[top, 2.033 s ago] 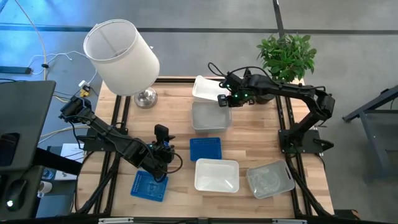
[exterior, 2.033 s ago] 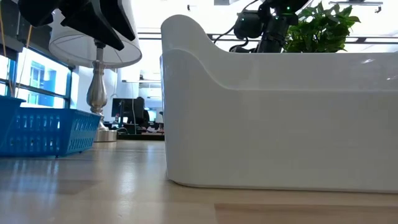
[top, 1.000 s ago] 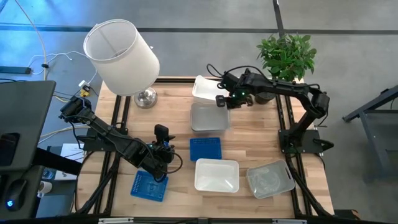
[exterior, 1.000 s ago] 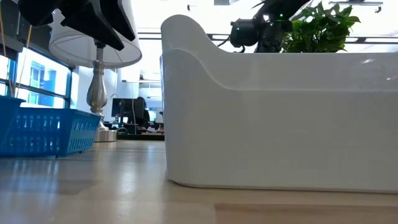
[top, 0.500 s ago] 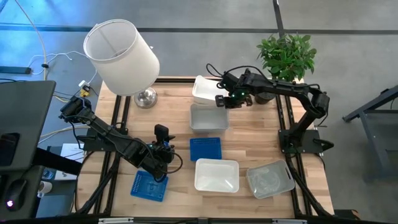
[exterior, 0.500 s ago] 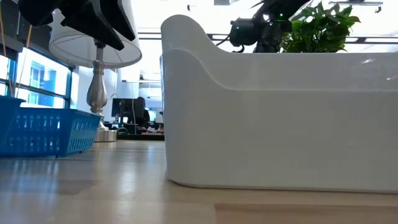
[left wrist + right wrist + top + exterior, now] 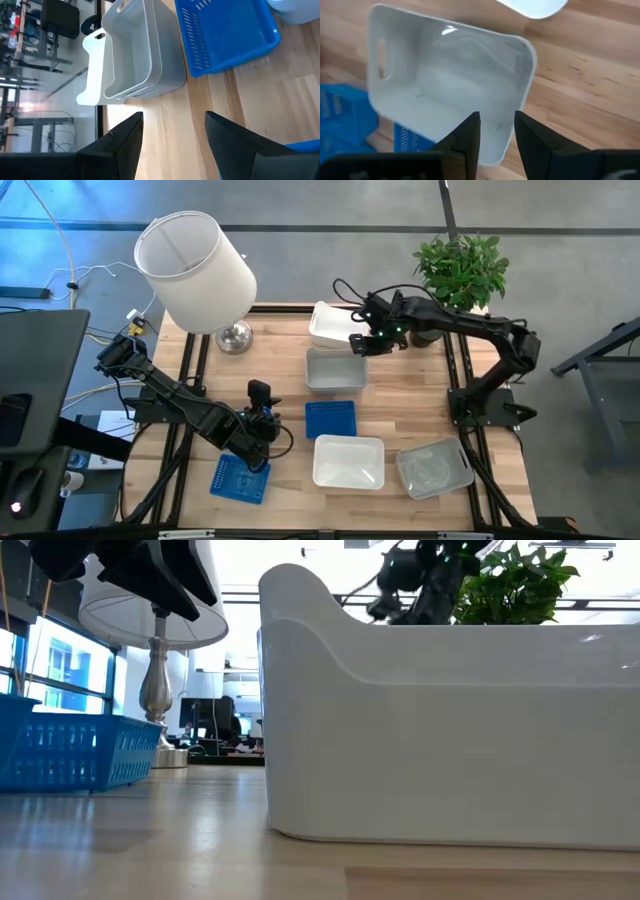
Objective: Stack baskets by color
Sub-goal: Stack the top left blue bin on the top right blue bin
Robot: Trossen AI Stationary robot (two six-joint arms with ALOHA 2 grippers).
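Right tool point(image 7: 361, 341), near the far edge of the bench point(image 7: 280, 395): could snag the rim of the grey basket point(image 7: 334, 368) on the way up, since the fingers point(image 7: 470, 132) hang right over that rim. Could tip or drag the basket if a finger catches. Could also bump the white basket point(image 7: 328, 323) just beside it, at the far edge. Fingers spread part way, pinching nothing, and seem clear of the rim below.

Left tool point(image 7: 259, 448), near the left front corner: spread about halfway, holding nothing, hanging above the bench beside a blue basket point(image 7: 240, 477). Could shove that basket off the near edge if dropped too low.

Farther out: a second blue basket point(image 7: 330, 420) in the middle of the bench, another white one point(image 7: 348, 461) by the near edge, a clear one point(image 7: 433, 468) at the right front corner. Blue not yet on blue, white not yet on white, so plenty left to stack. Might mix up grey and clear, being close in look.
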